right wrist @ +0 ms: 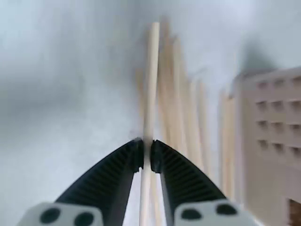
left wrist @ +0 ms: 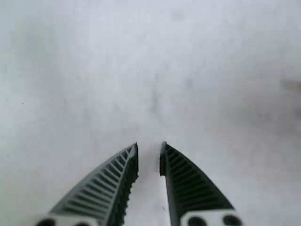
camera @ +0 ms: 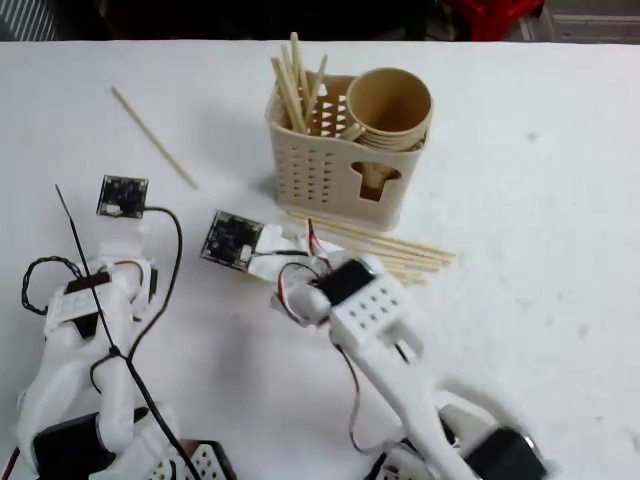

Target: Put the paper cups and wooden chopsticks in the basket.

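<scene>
right gripper point(right wrist: 146, 154) pinches chopstick point(right wrist: 152, 70) lying parallel to basket point(right wrist: 273, 117).

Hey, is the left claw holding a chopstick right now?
No, the left claw hangs over bare table with nothing in it.

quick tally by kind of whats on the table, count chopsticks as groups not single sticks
basket: 1
paper cup stack: 1
chopstick groups: 3 (upright bunch in basket, pile by basket, lone chopstick)
grippers: 2 (left gripper, right gripper)
total: 7
</scene>
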Controlling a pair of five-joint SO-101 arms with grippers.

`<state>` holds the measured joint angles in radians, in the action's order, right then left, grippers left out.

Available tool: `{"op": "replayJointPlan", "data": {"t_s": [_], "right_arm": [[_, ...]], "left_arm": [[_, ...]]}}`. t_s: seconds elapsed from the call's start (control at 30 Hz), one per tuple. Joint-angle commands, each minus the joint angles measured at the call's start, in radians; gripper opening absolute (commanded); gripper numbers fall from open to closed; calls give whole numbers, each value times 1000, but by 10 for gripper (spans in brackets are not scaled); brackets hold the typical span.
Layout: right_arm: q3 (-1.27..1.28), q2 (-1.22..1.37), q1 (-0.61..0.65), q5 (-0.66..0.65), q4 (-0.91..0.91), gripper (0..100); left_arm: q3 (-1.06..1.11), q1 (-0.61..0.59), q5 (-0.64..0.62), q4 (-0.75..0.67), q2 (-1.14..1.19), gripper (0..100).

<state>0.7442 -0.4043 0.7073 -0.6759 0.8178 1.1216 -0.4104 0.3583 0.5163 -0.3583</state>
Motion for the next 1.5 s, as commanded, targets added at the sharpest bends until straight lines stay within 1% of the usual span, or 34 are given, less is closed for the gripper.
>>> {"op": "replayJointPlan", "data": {"t_s": [0.0, 0.1, 0.2, 0.27, 0.4, 0.6, 0.73, 0.97, 1.03, 1.13, 1.2, 1.3, 1.47], "right_arm": [[-94, -297, -15, 126, 4, 17], [-265, -401, -59, 235, -1, 17], [-468, -386, -96, 327, -2, 17], [-585, -337, -107, 364, -19, 17], [-726, -202, -148, 374, -168, 17], [-793, 1, -182, 379, -463, 22], [-819, 97, -189, 379, -538, 22], [-819, 173, -219, 382, -564, 29], [-816, 179, -237, 384, -570, 75], [-815, 179, -255, 451, -561, 135], [-813, 177, -266, 480, -555, 134], [-813, 170, -265, 485, -519, 115], [-813, 145, -263, 485, -340, 53]], "left_arm": [[-2, 24, 12, -21, -24, 98], [-2, 24, 12, -21, -24, 98], [-2, 24, 12, -21, -24, 98], [-2, 24, 12, -21, -24, 98], [-2, 24, 12, -21, -24, 98], [-2, 24, 12, -21, -24, 98], [-2, 24, 12, -21, -24, 98], [-2, 24, 12, -21, -24, 98], [-2, 24, 12, -21, -24, 98], [-2, 24, 12, -21, -24, 98], [-2, 24, 12, -21, -24, 98], [-2, 24, 12, -21, -24, 98], [-2, 24, 12, -21, -24, 98]]}}
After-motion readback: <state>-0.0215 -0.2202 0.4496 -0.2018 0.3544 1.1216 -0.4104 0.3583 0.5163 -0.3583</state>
